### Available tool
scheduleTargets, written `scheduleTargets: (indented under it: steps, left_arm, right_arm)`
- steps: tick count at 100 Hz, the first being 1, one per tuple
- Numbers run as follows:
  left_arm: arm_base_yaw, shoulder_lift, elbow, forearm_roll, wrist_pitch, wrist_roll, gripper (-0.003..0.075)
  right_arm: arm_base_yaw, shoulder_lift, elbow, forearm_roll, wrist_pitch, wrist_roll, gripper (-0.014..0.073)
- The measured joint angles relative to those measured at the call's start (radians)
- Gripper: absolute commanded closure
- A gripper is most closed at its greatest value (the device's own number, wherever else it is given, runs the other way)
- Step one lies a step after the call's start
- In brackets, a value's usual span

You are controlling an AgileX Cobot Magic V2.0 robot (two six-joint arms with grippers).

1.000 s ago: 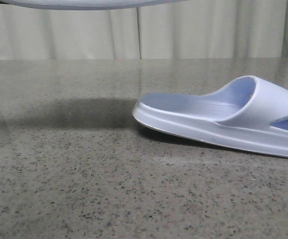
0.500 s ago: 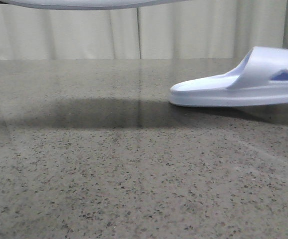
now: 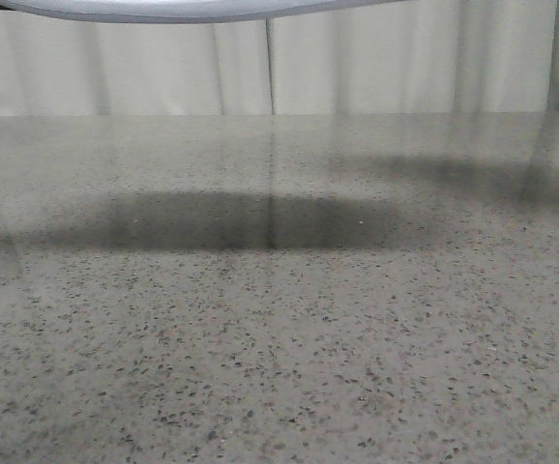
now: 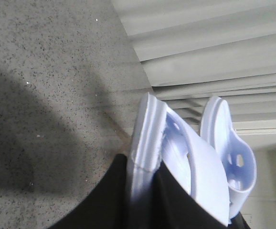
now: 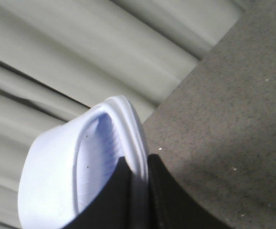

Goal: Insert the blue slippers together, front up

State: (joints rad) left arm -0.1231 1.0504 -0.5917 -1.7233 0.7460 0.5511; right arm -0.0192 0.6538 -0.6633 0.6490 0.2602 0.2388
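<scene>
Table (image 3: 279, 338) first: you are looking at a bare speckled stone top in the front view, crossed only by shadows, with a curtain (image 3: 376, 58) hanging behind it. No box, rack or other container is showing in any view, so nothing is sitting inside anything.

Both blue slippers are being carried in the air. The left gripper (image 4: 143, 191) is clamping the sole edge of one slipper (image 4: 150, 138), and the second slipper (image 4: 228, 152) is appearing just beyond it, apart from it; whether they are touching lower down I cannot tell. The right gripper (image 5: 138, 191) is pinching the rim of its slipper (image 5: 80, 167), jaws closed on it.

Judgement: you are finishing the pickup stage. Aligning the pair, sliding one into the other and checking toes-up are all outstanding.
</scene>
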Motion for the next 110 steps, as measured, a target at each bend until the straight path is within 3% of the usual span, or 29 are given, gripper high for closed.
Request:
scheduleTargets:
  steps: [25, 53, 110]
  left_arm:
    - [0.000, 0.000, 0.000, 0.018, 0.000, 0.000, 0.0704]
    - [0.000, 0.000, 0.000, 0.024, 0.023, 0.000, 0.0704]
    - [0.000, 0.000, 0.000, 0.002, 0.134, 0.000, 0.0704]
  right_arm:
    - [0.000, -0.027, -0.129, -0.002, 0.285, -0.004, 0.0701]
    - [0.000, -0.027, -0.161, -0.010, 0.455, -0.019, 0.0701]
    - [0.000, -0.027, -0.161, -0.016, 0.515, -0.033, 0.0701]
